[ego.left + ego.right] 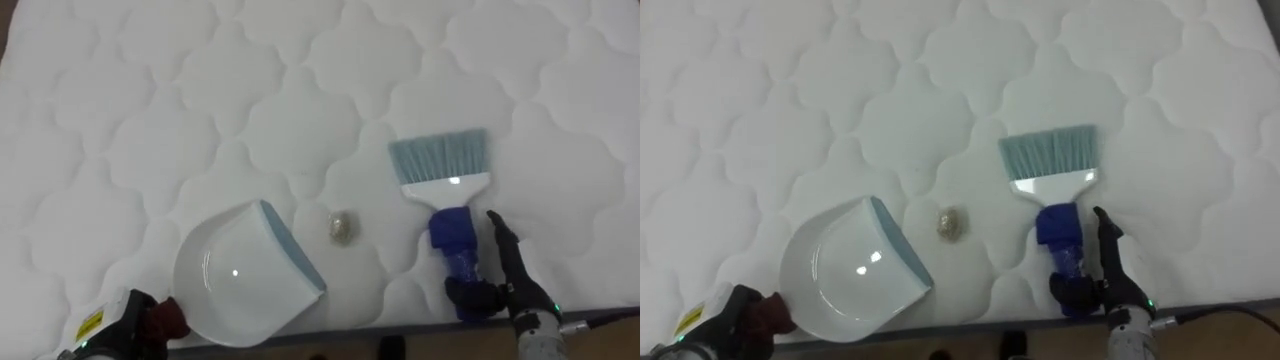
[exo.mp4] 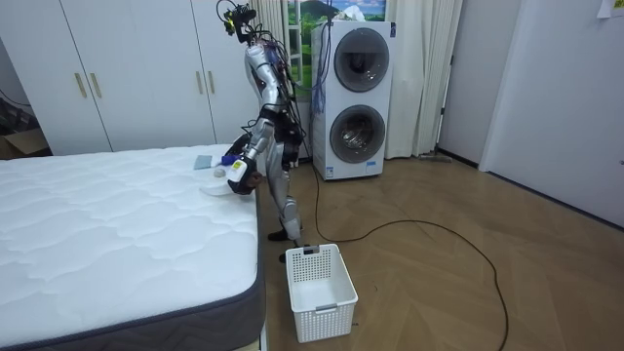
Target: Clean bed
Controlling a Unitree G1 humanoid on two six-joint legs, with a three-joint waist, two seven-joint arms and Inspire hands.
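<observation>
Quilted mattress (image 1: 150,100): R hand (image 1: 505,285) fingers open around brush (image 1: 445,175), L hand (image 1: 160,318) fingers grip dustpan (image 1: 235,275).

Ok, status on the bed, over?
Right hand open around pale-bristled blue-handled brush. Left hand at white plastic dustpan. Small crumpled brownish scrap lies between them, nothing in the way.
</observation>
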